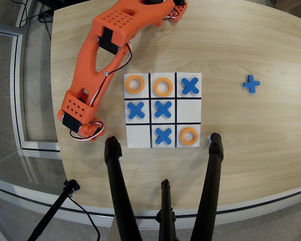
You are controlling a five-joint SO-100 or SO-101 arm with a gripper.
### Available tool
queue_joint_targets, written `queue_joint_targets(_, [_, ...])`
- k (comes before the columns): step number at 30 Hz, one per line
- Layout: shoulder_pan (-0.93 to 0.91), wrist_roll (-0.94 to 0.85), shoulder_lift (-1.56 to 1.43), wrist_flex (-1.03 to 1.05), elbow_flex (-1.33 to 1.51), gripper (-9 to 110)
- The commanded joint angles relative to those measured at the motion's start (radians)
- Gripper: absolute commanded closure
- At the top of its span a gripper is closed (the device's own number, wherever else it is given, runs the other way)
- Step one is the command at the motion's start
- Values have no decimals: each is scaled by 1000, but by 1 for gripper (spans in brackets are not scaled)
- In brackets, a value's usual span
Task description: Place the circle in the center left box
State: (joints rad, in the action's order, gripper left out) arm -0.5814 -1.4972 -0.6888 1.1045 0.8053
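The pincer (pixel 90 134), its opening impossible to tell, sits off the board's left edge, with the empty center right box (pixel 189 110) across the board, far right

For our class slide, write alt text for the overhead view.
A nine-cell board on a wooden table holds three orange rings and four blue crosses, with two cells empty. An orange arm lies left of it; a fifth cross sits apart at right.
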Motion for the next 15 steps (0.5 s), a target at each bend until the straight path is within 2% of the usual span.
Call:
queue_joint_targets(1, [3,23,8,18,-3,95])
queue_joint_targets(6, [12,41,6,38,-3,101])
queue_joint_targets(15, [48,94,-64,89,52,102])
